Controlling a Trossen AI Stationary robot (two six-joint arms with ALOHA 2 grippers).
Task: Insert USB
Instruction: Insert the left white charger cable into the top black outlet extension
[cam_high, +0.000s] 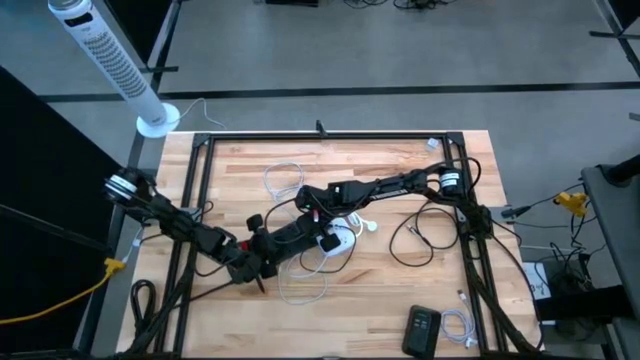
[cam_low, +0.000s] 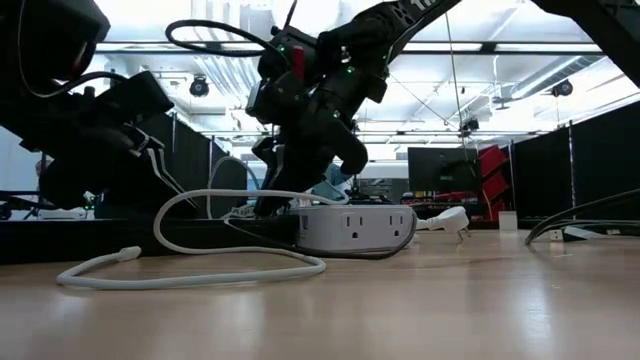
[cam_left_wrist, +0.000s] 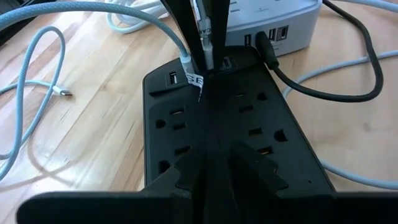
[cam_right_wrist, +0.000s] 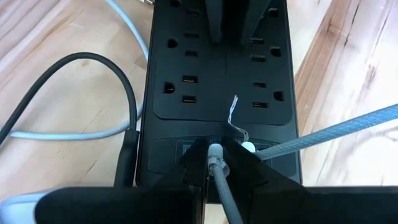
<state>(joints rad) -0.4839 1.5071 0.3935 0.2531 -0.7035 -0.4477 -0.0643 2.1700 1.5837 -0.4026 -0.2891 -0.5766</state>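
Between my right gripper's (cam_right_wrist: 216, 163) clenched jaws sits a grey USB plug (cam_right_wrist: 216, 151) — at the black strip's (cam_right_wrist: 217, 81) ports, mid-table (cam_high: 440, 300). My left gripper (cam_left_wrist: 214, 165) grasps that strip's other end — a white strip (cam_low: 355, 228) lies just beside.

The table (cam_high: 400, 300) is pale butcher-block wood in glued strips, smooth with a soft satin sheen, framed by dark matt metal rails (cam_high: 330, 135). The black power strip (cam_left_wrist: 211, 137) is matt plastic with a faint sheen on its face. Beyond it, the grey-white power strip (cam_low: 355, 228) is smooth plastic. The light blue cable (cam_left_wrist: 37, 68) has a braided, cloth-like sheath, its plug tip bright metal; the black cable (cam_left_wrist: 348, 93) and the white cable (cam_low: 190, 272) look like smooth rubbery plastic. The tower fan (cam_high: 105, 60) at the far left is glossy white plastic.
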